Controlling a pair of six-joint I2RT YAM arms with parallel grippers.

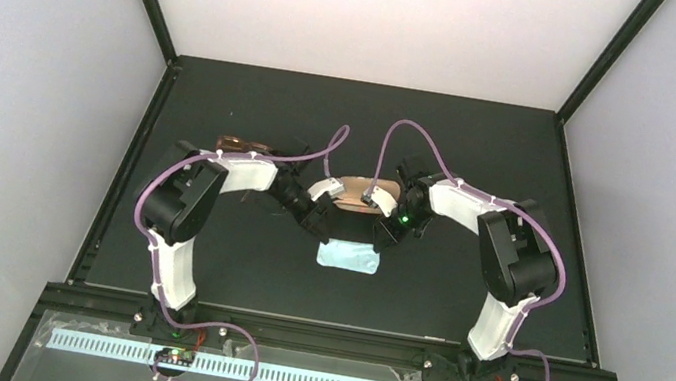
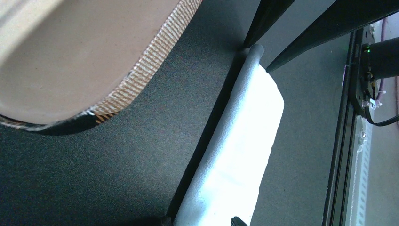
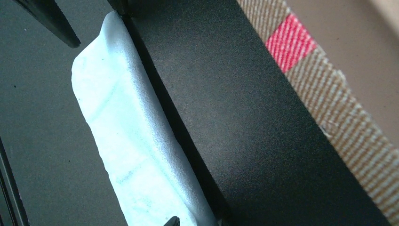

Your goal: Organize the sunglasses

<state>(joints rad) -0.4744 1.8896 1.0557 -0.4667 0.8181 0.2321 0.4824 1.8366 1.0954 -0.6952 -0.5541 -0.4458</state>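
Observation:
The sunglasses (image 1: 244, 146), thin and reddish-brown, lie at the back left, behind my left forearm and apart from both grippers. A light-blue cloth (image 1: 349, 256) lies mid-table. My left gripper (image 1: 326, 232) is at its far left corner and my right gripper (image 1: 385, 241) at its far right corner. In the left wrist view the cloth (image 2: 235, 141) runs up from my left gripper (image 2: 200, 221), whose dark fingertips (image 2: 237, 221) just show on either side of its raised edge. In the right wrist view the cloth (image 3: 127, 141) reaches my right gripper (image 3: 195, 222); one tip shows. Whether either grips is unclear.
The oblong brown case (image 1: 353, 198) with a woven striped band sits just behind the cloth, between the two wrists; it fills a corner of each wrist view (image 2: 70, 56) (image 3: 339, 108). A black rail (image 2: 350, 141) borders the mat. A white ruler strip (image 1: 266, 374) lies along the near edge.

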